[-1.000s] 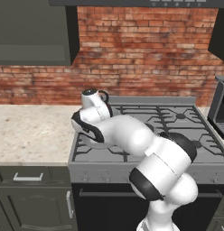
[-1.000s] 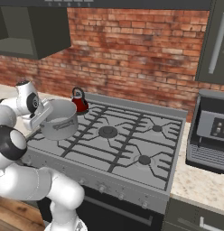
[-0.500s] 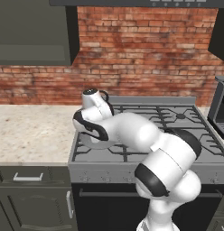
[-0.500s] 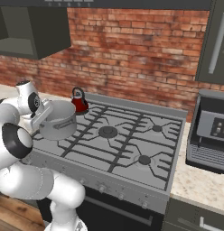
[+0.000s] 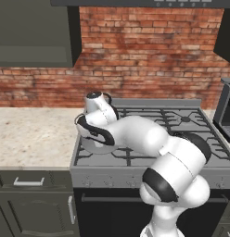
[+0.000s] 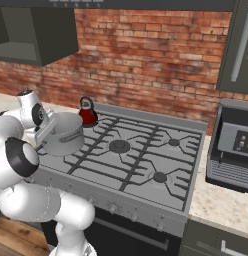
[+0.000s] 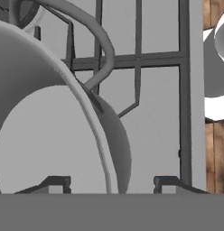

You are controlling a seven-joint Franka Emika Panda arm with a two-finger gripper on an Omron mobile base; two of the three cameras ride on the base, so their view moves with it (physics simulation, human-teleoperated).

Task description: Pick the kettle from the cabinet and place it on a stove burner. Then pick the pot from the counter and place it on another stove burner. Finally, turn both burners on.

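Pot [image 6: 63, 134]: grey, lidless stockpot standing upright on the front-left burner of the stove [image 6: 146, 165], on its grate. Rim and one loop handle show close in the hand view [image 7: 93, 40], where the pot wall runs between the two fingertips.

Kettle [image 6: 87, 111]: small, red, black loop handle; upright on the burner just behind the pot, apart from it.

Claw [image 7: 111, 182]: at the pot's left rim, tips [image 7: 165, 182] spread apart to either side of the wall, no clamping visible; judged released rather than gripping. Arm [image 5: 135, 139] reaches over the stove's front-left corner.

Table [image 5: 33, 134]: beige slab, left of the pot.

Status: both vessels appear placed; burners judged still to be lit.

Risks:
- Withdrawal: tips straddle the rim, so a sideways pull could catch the wall or handle and drag or tip the pot off the grate.
- Crowding: a shoved pot could knock the kettle behind it.
- Knobs [image 6: 112, 209]: below the pot on the front panel, small and alike; turning the wrong one would light an empty burner.
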